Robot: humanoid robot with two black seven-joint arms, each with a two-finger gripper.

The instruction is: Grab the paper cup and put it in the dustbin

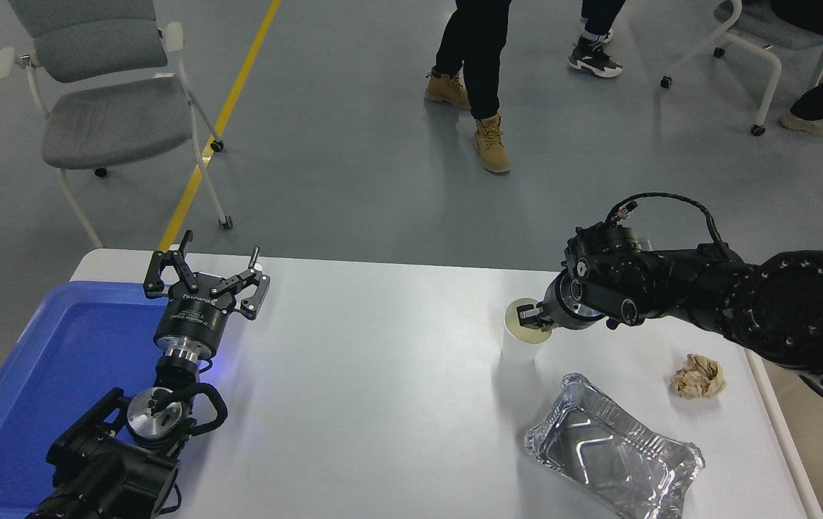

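Note:
The white paper cup (517,344) is upright right of the table's middle, its cream inside partly showing. My right gripper (532,318) reaches in from the right edge and is shut on the cup's right rim, with one finger inside the cup. I cannot tell whether the cup's base touches the table. My left gripper (207,272) is parked at the lower left with its fingers spread open, holding nothing, beside the blue tray. The dustbin is partly in view at the right edge.
A shiny foil tray (613,450) lies at the front right, near the cup. A crumpled brown paper ball (698,375) sits near the table's right edge. The blue tray (37,360) fills the left end. People's legs and chairs are beyond the far edge.

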